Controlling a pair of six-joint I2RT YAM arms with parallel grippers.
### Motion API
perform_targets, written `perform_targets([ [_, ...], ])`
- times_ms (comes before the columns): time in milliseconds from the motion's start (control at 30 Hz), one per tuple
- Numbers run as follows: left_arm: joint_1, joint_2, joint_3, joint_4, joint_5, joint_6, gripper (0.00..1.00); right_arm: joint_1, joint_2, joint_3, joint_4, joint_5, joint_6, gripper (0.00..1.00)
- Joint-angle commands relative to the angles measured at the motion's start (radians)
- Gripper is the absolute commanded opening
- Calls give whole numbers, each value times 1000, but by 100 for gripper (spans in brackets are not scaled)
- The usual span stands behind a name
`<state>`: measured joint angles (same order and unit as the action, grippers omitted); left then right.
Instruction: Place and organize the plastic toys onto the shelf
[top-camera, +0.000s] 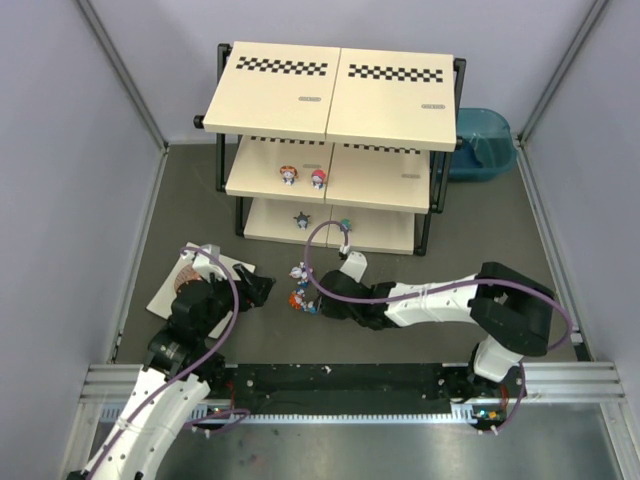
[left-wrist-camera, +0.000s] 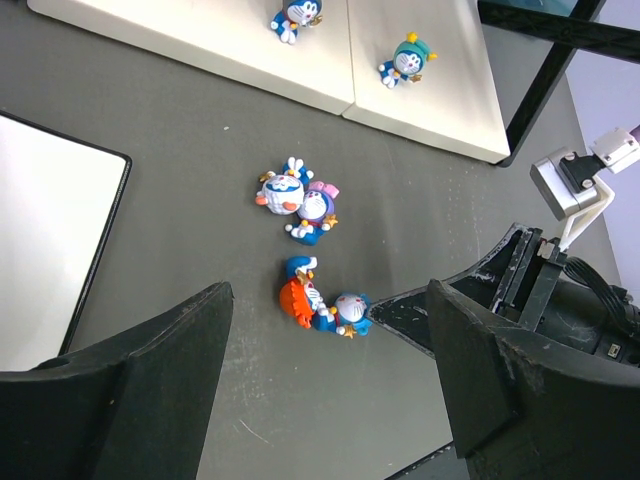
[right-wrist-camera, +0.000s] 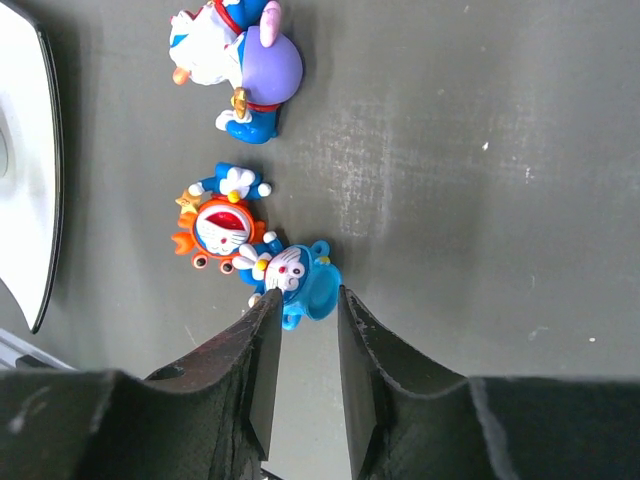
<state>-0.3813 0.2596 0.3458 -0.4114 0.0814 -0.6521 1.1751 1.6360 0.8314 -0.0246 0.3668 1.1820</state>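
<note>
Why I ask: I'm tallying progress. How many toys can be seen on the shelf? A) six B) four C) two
B: on the shelf, an orange-headed toy and a red-headed toy stand on the middle tier, and a blue toy and a teal-capped toy on the bottom tier.

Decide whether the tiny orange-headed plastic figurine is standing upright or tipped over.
Tipped over: the tiny orange-headed plastic figurine lies on its back, face up, body flat on the dark table.
</note>
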Motion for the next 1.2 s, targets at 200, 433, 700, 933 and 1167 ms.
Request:
perform_targets([
  [200, -2, 23, 19, 48, 4, 22, 83, -20, 22, -15, 91, -26, 16, 23],
  [433, -2, 26, 15, 54, 9, 25, 84, -23, 22, -20, 101, -35, 16, 20],
  [700, -2, 27, 15, 54, 12, 25, 83, -25, 22, -32, 121, -43, 11, 10],
  [933, -2, 27, 12, 52, 15, 23, 84, -23, 16, -51, 144, -49, 4, 0],
  [1167, -2, 20, 22, 36, 17, 23, 83, -22, -54, -121, 251, -52, -79, 0],
])
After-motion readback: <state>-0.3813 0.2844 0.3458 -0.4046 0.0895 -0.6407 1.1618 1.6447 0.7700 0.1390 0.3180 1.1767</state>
